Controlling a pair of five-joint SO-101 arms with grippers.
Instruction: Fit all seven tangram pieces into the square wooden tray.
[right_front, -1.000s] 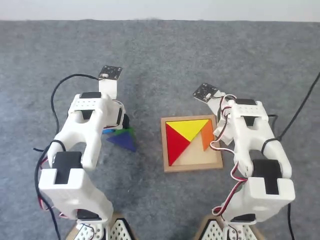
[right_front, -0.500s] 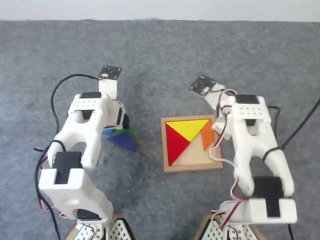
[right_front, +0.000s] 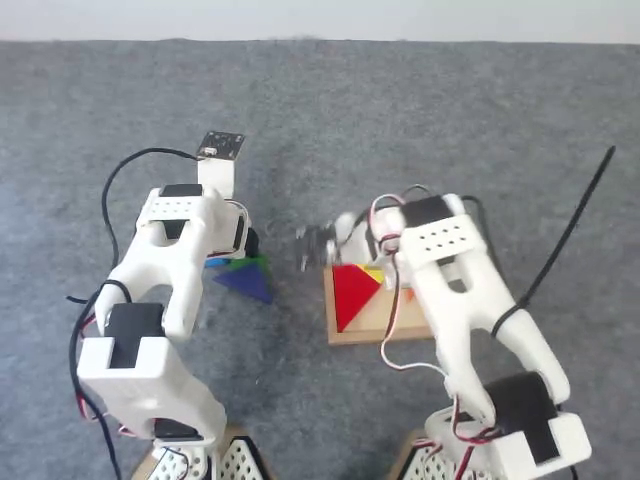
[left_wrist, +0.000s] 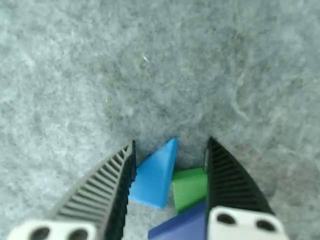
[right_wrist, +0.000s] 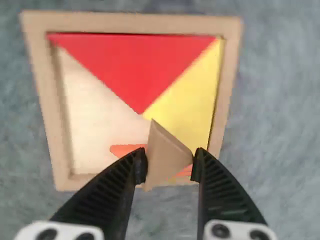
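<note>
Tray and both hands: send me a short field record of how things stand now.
tray: holds red triangle, yellow triangle, orange piece; part of floor bare
right hand: shut on tan triangle, over the tray
left hand: open, straddling light blue triangle and green piece
loose: dark blue piece beside them

No readable text, labels or numbers

Right hand (right_wrist: 168, 157), gripping tan triangle (right_wrist: 167, 147), swung left over the tray (right_wrist: 41, 100)
</note>
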